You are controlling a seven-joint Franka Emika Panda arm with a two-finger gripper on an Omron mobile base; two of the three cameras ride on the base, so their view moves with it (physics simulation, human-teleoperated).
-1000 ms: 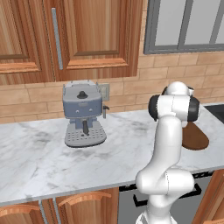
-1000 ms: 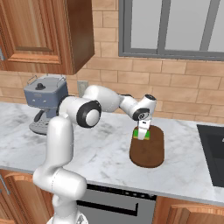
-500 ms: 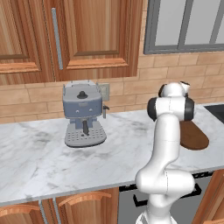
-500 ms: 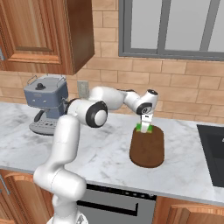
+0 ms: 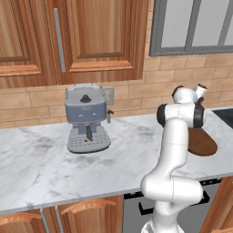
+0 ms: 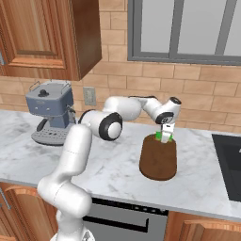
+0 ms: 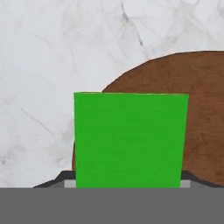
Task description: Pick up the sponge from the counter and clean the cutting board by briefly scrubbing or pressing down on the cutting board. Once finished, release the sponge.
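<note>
My gripper [image 6: 164, 135] is shut on the sponge [image 6: 163, 138], a small green block held over the far end of the cutting board [image 6: 159, 160]. The dark brown oval board lies on the white marble counter [image 6: 108, 164]. In the hand view the sponge [image 7: 131, 140] shows its green face between the dark fingertips [image 7: 59, 180], with the board's rounded end [image 7: 199, 113] beneath it and the counter [image 7: 52, 65] beyond. I cannot tell whether the sponge touches the board. In the left base view my own arm hides the hand, and part of the cutting board [image 5: 203, 143] shows behind it.
A grey-blue coffee machine [image 6: 51, 114] stands at the left of the counter, well apart from the board. A dark stovetop [image 6: 229, 162] begins at the right. The brick backsplash [image 6: 197, 89] rises close behind the gripper. Wooden wall cabinets [image 5: 91, 36] hang above.
The gripper has carried the sponge along the board toward its far end near the wall. The board and the coffee machine stayed put.
</note>
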